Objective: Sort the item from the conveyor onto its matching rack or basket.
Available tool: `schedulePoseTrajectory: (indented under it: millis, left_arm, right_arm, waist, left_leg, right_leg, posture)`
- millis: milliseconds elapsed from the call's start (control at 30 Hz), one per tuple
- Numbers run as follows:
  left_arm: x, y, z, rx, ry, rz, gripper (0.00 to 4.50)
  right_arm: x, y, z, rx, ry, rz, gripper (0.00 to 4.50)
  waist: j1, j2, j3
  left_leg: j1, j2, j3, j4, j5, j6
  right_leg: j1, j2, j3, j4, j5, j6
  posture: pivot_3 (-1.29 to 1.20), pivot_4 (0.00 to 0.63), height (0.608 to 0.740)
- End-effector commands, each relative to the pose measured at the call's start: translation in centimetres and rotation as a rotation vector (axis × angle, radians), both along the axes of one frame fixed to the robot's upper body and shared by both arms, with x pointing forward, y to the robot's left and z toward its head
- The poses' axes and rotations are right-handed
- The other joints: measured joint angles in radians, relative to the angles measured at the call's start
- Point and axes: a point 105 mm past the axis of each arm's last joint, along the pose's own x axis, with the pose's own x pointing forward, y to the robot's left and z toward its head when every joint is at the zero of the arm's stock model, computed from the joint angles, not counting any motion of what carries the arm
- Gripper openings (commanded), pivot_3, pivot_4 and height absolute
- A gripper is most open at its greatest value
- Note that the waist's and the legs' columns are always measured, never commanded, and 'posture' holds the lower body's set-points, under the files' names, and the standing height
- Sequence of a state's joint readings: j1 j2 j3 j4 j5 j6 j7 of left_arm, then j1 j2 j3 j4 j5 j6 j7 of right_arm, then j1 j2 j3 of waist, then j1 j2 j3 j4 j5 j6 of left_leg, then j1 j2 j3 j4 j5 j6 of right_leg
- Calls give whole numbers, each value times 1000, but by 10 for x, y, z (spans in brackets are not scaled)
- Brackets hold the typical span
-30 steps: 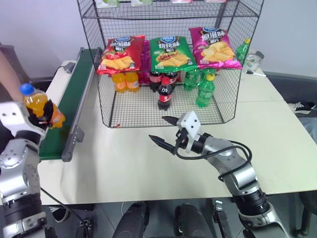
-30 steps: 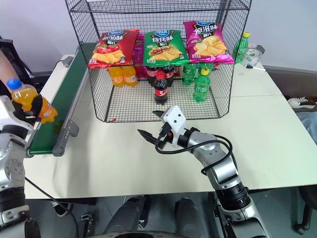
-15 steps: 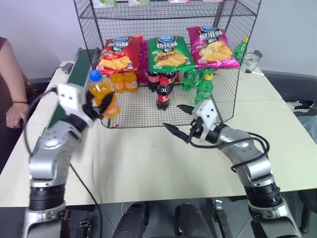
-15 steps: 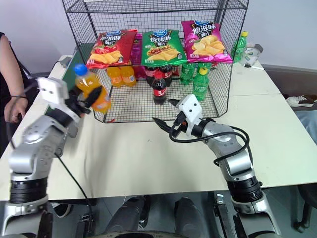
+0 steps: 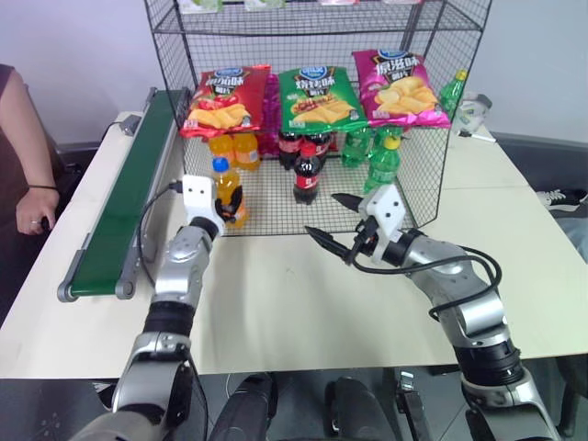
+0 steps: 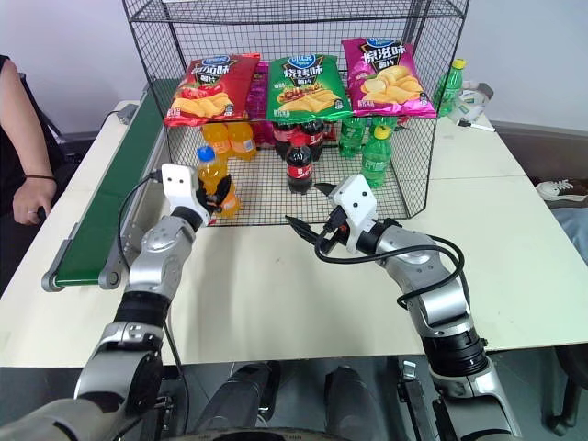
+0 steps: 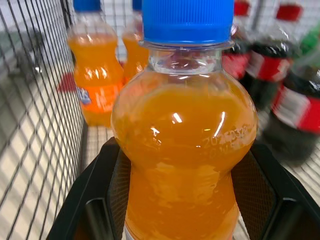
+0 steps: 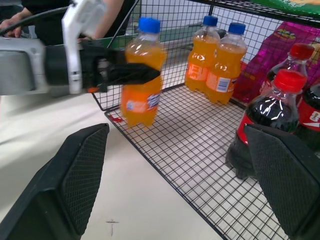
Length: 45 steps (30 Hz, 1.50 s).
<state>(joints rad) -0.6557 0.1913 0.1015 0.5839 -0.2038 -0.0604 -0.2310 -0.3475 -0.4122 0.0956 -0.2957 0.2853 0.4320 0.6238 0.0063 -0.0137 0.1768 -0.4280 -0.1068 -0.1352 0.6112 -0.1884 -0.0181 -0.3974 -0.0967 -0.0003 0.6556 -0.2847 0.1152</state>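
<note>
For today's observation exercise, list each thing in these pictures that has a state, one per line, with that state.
Orange soda bottle: capped, upright, held at the rack's front edge.
Left gripper: shut on the bottle.
Right gripper: open, holding nothing.
Conveyor: bare.
Wire rack: stocked with bottles, crisp bags hung across front.

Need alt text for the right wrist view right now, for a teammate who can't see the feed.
The left gripper holds an orange soda bottle upright above the front edge of the black wire rack. Two matching orange bottles stand farther in, with cola bottles beside them. The right gripper's open fingers frame the foreground.
</note>
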Motion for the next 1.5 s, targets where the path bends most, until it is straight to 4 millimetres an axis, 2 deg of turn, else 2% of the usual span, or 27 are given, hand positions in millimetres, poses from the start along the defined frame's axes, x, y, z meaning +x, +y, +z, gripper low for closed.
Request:
schedulePoseTrajectory:
  millis: [33, 233, 433, 567, 600, 900, 1033, 1233, 1400, 1500]
  left_arm:
    - [10, -5, 22, -20, -102, -23, 2300]
    - [20, -10, 10, 2, -70, -28, 2300]
    - [22, -12, -2, -24, -23, -44, 2300]
    - [21, -10, -1, -39, -29, -50, 4288]
    - [21, -9, 0, -42, -34, -52, 4440]
    - [10, 3, 13, -53, -110, -64, 4440]
    - [-7, 17, 28, -45, -188, -51, 4440]
    - [-30, 28, 40, 9, -202, -58, 4440]
    - [-61, 44, 44, 134, -78, -193, 4440]
    - [-76, 60, 46, 186, -12, -207, 4440]
  right_arm:
    - [-6, 0, 15, 11, -66, -2, 4500]
    - [-5, -2, 17, 14, -76, -19, 4500]
    - [-5, -2, 17, 16, -77, -24, 4500]
    - [-5, -2, 16, 16, -76, -21, 4500]
    - [-5, -1, 16, 16, -76, -20, 4500]
    - [-5, 0, 16, 19, -74, -14, 4500]
    - [-6, -2, 15, 17, -69, -17, 4500]
    - [-5, -3, 16, 15, -71, -18, 4500]
    - [-5, -12, 19, -12, -72, -16, 4500]
    - [-6, -22, 19, -38, -52, -11, 4500]
  waist:
    - [2, 0, 0]
    - [-3, 0, 0]
    - [-2, 0, 0]
    - [-2, 0, 0]
    - [-2, 0, 0]
    - [-4, 0, 0]
    - [-10, 0, 0]
    - [-17, 0, 0]
    - [-24, 1, 0]
    - [-19, 1, 0]
  left_leg:
    - [0, 0, 0, 0, 0, 0]
    - [0, 0, 0, 0, 0, 0]
    - [0, 0, 0, 1, 0, 0]
    - [0, 0, 0, 1, 0, 0]
    - [0, 0, 0, 1, 0, 0]
    - [0, 0, 0, 1, 0, 0]
    - [0, 0, 0, 1, 0, 0]
    - [0, 0, 0, 1, 0, 0]
    - [1, 1, 0, 0, 0, 0]
    - [1, 1, 0, 0, 0, 0]
  right_leg:
    - [0, 0, 0, 0, 0, 0]
    - [0, 1, 0, 0, 0, 0]
    - [0, 1, 0, 1, 0, 0]
    - [0, 1, 0, 1, 0, 0]
    - [0, 1, 0, 1, 0, 0]
    - [0, 1, 0, 2, 0, 0]
    - [0, 1, 0, 2, 0, 0]
    - [0, 1, 0, 2, 0, 0]
    - [0, 1, 1, 2, 0, 0]
    - [0, 0, 1, 2, 0, 0]
  posture:
    - [0, 150, 740]
    - [0, 150, 740]
    - [0, 150, 740]
    - [0, 150, 740]
    - [0, 150, 740]
    - [0, 150, 740]
    - [0, 150, 740]
    - [0, 150, 740]
    - [0, 150, 740]
    - [0, 150, 740]
